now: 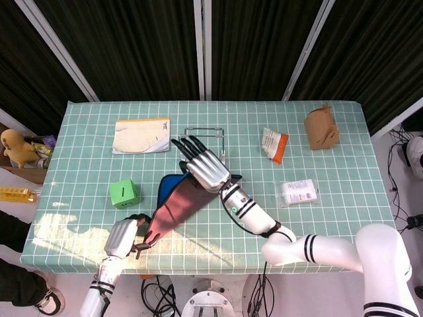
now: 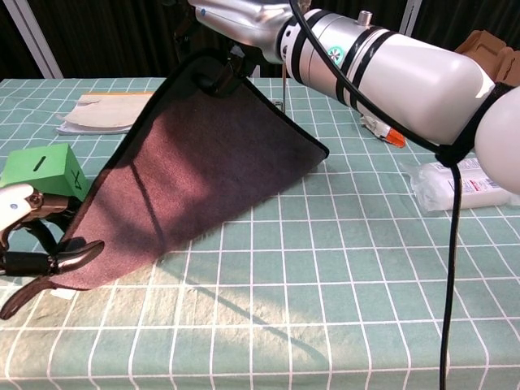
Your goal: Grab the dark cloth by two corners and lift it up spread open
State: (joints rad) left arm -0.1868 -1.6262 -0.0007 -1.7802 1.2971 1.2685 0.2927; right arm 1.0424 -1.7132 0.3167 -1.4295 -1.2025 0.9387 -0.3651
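Note:
The dark maroon cloth [image 1: 173, 210] [image 2: 203, 166] hangs slanted from one raised corner down to the table near the front edge. My right hand [image 1: 205, 169] [image 2: 240, 18] grips that upper corner above the table's middle. My left hand [image 1: 124, 238] [image 2: 32, 240] is at the cloth's lower left corner. One of its fingertips [image 2: 84, 253] lies on the cloth's edge, and a thin tail of the corner [image 2: 23, 299] trails below the hand. The frames do not show whether that corner is pinched.
A green cube [image 1: 124, 193] [image 2: 45, 171] stands just behind my left hand. The dark cloth's other face is blue. At the back are a booklet [image 1: 141, 135], a wire stand [image 1: 205, 135], an orange-white packet [image 1: 272, 144] and a brown bag [image 1: 321, 127]. A clear packet [image 1: 297, 191] lies to the right.

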